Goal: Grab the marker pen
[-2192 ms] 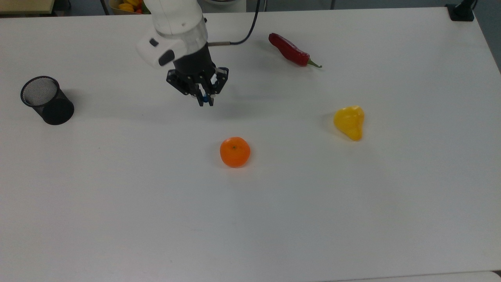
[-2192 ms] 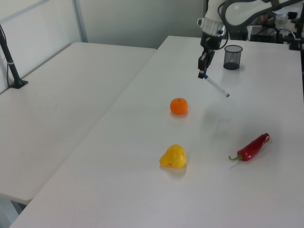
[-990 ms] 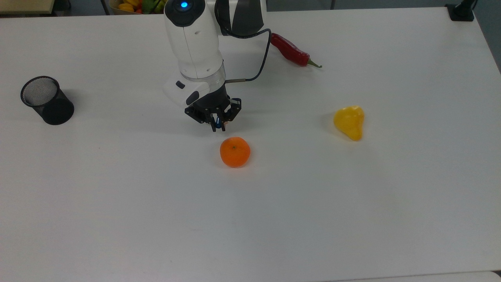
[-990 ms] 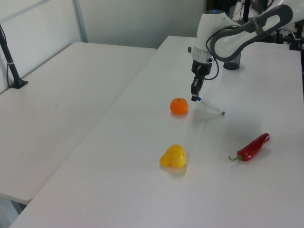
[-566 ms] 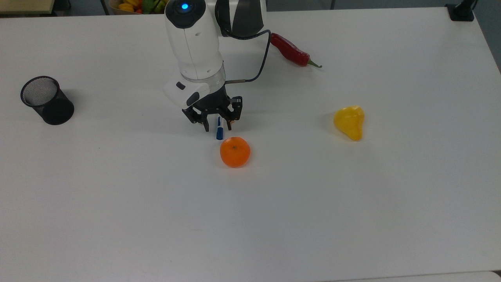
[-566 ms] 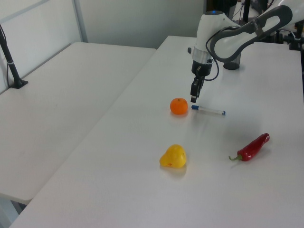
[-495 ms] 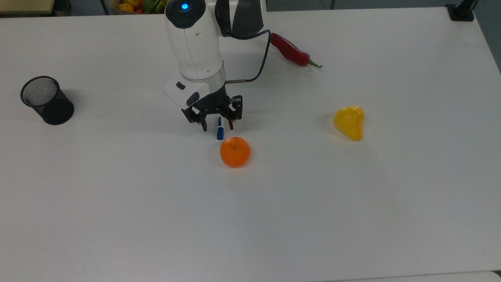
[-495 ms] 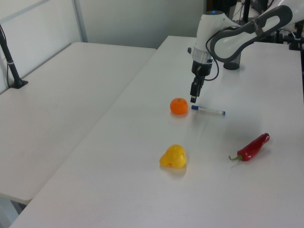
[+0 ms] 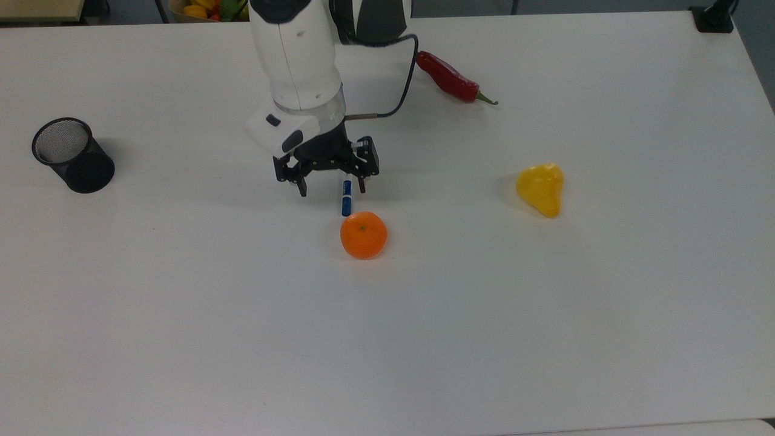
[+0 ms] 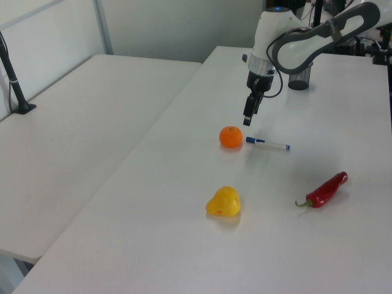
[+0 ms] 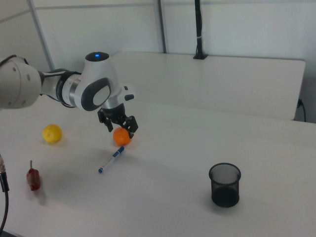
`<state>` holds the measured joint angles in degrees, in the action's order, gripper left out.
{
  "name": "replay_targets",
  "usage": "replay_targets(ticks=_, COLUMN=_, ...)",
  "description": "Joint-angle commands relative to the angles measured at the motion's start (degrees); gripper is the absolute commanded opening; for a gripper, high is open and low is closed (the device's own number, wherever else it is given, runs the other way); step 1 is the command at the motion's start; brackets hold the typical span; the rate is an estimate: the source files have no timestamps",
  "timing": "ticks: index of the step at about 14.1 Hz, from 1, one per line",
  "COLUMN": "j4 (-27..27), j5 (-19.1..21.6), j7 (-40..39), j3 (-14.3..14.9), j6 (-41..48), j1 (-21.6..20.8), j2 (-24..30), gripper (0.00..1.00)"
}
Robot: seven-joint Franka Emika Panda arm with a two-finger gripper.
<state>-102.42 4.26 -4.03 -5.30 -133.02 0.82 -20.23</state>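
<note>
Marker pen (image 9: 346,198) lies flat on the surface (image 9: 545,303) in the top view, its blue cap nearly touching the orange (image 9: 363,235); a second ago the claw (image 9: 332,189) pinched it, now the claw is spread. In the left view the claw (image 10: 247,120) has risen clear above the pen (image 10: 267,144). The right view seems to agree: pen (image 11: 111,159) released, apparently set down.

Marker pen (image 10: 267,143) white, blue-capped; orange (image 9: 363,235) orange; chilli (image 9: 448,78) red; cup (image 9: 72,155) black mesh.
</note>
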Motion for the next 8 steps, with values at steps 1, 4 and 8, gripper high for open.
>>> replay_targets(ticks=1, j4=-1.03, j5=-0.48, j7=2.09, j3=0.38, j6=8.8, j1=0.76, j2=8.17, gripper=1.0)
replay_targets(ticks=4, j4=-0.85, j5=-0.39, j7=2.18, j3=0.38, j6=17.59, j1=1.55, j2=14.41, gripper=1.0)
replay_targets(ticks=8, j4=1.59, j5=-0.3, j7=4.1, j3=0.56, j6=28.05, j1=2.69, j2=21.18, gripper=1.0)
